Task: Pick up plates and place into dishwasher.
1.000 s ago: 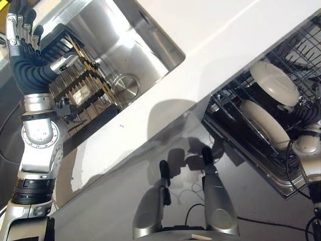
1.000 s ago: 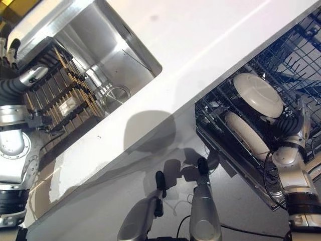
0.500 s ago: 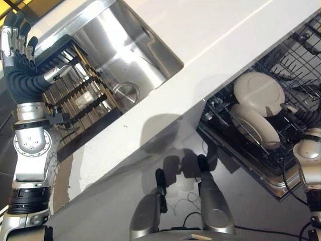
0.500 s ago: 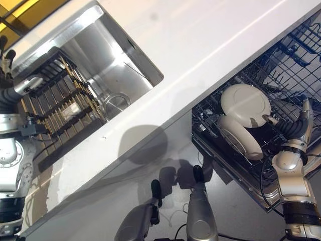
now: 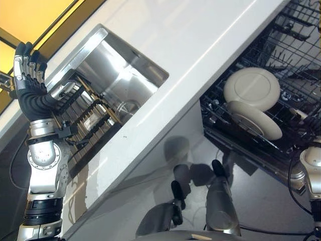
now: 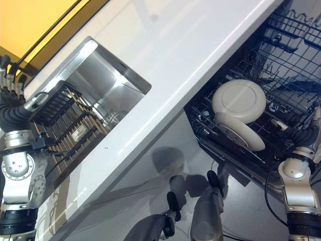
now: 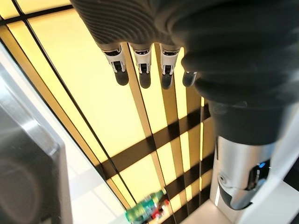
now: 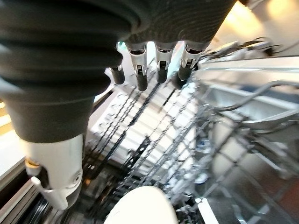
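Two cream plates [image 5: 251,90] [image 5: 255,120] stand on edge, one overlapping the other, in the black wire dishwasher rack [image 5: 288,55] at the right of the frame, with the right hand [image 8: 154,60] over the rack, fingers straight and holding nothing. Up and to the left, a white counter [image 5: 200,35] runs diagonally past a steel sink [image 5: 120,75] that holds a dark slatted dish rack [image 5: 88,113]. The left hand [image 5: 27,70] is raised at the upper left beside that rack, fingers [image 7: 142,70] straight and together, before yellow-lit panels [image 7: 93,93].

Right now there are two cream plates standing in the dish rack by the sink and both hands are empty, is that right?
Not quite. The two cream plates stand in the dishwasher rack, as the left eye view shows. Left hand and right hand are indeed empty.
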Motion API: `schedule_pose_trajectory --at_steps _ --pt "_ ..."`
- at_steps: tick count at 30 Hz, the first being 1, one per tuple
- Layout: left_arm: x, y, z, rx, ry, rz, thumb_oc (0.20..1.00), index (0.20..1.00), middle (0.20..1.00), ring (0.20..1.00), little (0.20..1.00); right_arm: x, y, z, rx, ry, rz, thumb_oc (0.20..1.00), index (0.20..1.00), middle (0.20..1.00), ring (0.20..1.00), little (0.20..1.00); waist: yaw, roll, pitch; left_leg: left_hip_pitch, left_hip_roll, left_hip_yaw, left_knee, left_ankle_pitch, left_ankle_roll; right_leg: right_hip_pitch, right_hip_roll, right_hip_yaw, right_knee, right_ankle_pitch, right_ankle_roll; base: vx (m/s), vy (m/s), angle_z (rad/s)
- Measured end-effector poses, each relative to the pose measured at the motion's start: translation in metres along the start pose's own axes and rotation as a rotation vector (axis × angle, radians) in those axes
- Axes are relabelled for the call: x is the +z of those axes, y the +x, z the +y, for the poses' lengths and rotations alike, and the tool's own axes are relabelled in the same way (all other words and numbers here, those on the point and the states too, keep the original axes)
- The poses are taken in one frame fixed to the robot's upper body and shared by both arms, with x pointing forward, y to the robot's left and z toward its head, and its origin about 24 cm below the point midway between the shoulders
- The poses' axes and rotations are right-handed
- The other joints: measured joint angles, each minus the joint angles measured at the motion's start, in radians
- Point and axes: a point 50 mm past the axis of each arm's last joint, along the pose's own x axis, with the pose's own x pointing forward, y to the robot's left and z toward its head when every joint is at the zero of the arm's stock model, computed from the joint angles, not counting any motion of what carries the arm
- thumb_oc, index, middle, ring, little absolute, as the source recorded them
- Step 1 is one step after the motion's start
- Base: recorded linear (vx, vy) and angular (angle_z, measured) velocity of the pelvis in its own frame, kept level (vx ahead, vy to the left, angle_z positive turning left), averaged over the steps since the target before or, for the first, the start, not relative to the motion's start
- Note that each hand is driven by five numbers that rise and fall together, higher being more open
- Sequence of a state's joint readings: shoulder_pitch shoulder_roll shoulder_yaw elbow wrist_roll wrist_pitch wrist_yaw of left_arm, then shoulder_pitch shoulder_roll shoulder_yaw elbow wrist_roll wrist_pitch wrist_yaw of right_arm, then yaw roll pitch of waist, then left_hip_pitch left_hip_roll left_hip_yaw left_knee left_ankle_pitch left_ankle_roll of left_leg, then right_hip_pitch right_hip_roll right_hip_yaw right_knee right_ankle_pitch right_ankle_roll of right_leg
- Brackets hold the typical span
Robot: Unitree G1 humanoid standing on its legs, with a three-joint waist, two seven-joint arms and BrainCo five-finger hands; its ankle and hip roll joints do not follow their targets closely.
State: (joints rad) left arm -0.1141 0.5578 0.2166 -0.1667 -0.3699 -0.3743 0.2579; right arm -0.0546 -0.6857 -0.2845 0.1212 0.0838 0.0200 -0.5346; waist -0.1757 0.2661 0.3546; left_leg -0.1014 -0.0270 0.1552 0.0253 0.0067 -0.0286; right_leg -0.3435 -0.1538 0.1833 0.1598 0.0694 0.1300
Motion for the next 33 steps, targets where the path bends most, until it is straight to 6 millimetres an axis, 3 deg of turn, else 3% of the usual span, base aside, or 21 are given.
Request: schedule_pose_trajectory --at_steps 9,24,33 --pt "-0.009 -0.013 -0.008 0.017 -0.051 0.041 1.000 1.000 1.000 1.000 1.000 0.002 0.002 -0.007 -0.090 0.124 0.013 1.000 1.000 1.000 1.000 1.000 -0.007 0.069 0.027 -0.015 -0.032 0.010 -0.003 0.000 0.014 -0.045 -0.025 0.023 0.021 0.004 0.017 -0.02 0.108 -0.08" --pt "-0.021 -0.020 -0.021 0.009 -0.074 0.097 1.000 1.000 1.000 1.000 1.000 -0.007 -0.002 0.004 -0.312 0.429 0.160 1.000 1.000 1.000 1.000 1.000 -0.020 0.072 0.042 -0.074 -0.046 0.010 0.014 0.009 0.020 -0.123 -0.042 0.028 0.080 0.000 0.019 0.00 0.033 0.00" --pt "-0.021 -0.021 -0.020 0.029 -0.075 0.095 1.000 1.000 1.000 1.000 1.000 -0.008 -0.002 0.017 -0.206 0.486 0.177 1.000 1.000 1.000 1.000 1.000 -0.028 0.072 0.041 -0.077 -0.048 0.009 0.018 0.009 0.020 -0.128 -0.044 0.029 0.089 0.000 0.018 0.04 0.028 0.00"
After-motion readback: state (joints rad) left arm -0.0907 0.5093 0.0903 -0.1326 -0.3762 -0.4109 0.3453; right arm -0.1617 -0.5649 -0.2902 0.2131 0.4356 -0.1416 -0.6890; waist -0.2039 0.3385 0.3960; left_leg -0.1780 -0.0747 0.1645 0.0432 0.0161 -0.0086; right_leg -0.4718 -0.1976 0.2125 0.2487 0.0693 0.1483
